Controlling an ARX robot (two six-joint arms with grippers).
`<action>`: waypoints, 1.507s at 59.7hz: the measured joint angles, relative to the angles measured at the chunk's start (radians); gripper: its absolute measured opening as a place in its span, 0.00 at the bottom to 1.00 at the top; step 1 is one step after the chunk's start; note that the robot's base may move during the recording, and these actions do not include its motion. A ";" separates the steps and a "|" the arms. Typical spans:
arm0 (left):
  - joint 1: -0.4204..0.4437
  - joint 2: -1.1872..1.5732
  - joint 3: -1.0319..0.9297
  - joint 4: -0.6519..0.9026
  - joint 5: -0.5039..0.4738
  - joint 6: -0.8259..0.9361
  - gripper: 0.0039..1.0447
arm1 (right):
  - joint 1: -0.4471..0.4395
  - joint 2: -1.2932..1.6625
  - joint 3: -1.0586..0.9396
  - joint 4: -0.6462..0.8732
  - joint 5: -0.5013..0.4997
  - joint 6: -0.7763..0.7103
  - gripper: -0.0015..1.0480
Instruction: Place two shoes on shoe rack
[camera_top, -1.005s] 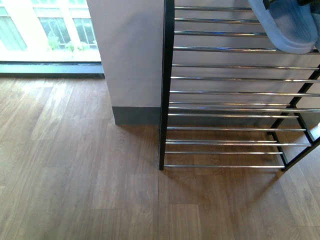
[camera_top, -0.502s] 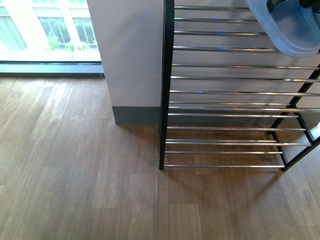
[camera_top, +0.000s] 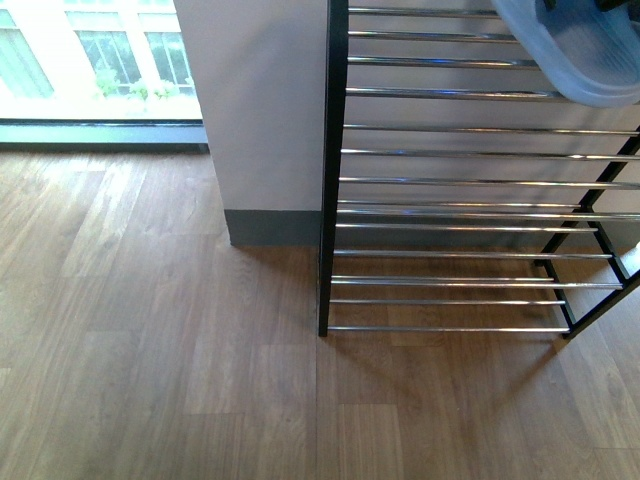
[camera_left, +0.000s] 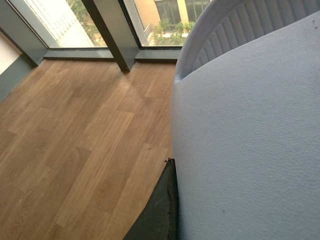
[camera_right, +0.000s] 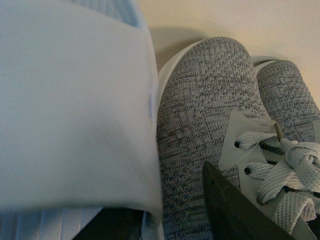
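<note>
pale blue slide (camera_right: 75, 110) beside grey sneakers (camera_right: 210, 130), silver-rod rack (camera_top: 450, 180)

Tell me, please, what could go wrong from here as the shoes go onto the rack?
1. The pale blue slide hangs over the thin silver rods; released there, it may tip or slip off.
2. In the right wrist view, a slide strap lies close against the grey knit sneaker, which may get nudged.

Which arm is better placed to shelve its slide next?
Right, probably: its pale blue slide is beside the grey knit sneakers; the left arm's slide has wooden floor and windows behind.
</note>
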 joint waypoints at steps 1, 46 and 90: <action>0.000 0.000 0.000 0.000 0.000 0.000 0.01 | 0.000 -0.001 0.000 0.001 -0.001 0.002 0.33; 0.000 0.000 0.000 0.000 0.000 0.000 0.01 | 0.011 -0.211 -0.181 0.087 -0.197 0.117 0.91; 0.000 0.000 0.000 0.000 0.000 0.000 0.01 | -0.093 -0.948 -0.959 0.671 -0.438 0.470 0.91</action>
